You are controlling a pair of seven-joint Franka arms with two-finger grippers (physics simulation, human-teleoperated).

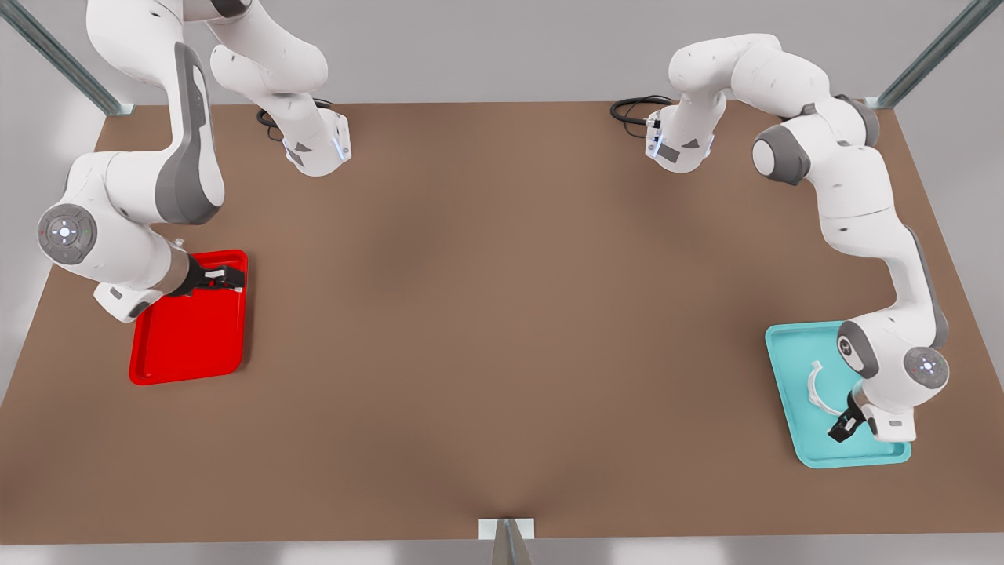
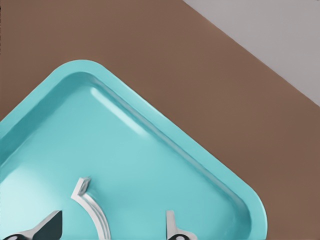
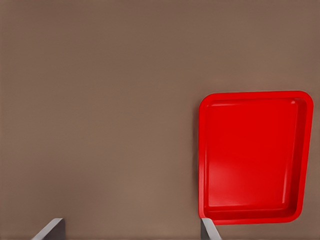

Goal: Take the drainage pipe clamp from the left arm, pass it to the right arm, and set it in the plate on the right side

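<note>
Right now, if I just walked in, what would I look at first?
Probably the two bright trays on the brown table: the red plate at the front view's left, the teal tray at its right. A small white drainage pipe clamp lies in the teal tray, with the left pincer open over it. The right pincer hangs open over the plate.

The brown table [image 1: 502, 329] lies bare between the red plate [image 1: 184, 345] and teal tray [image 1: 792, 392]. The drainage pipe clamp [image 2: 92, 210] lies between the left gripper [image 2: 112, 231] fingers, spread wide.
</note>
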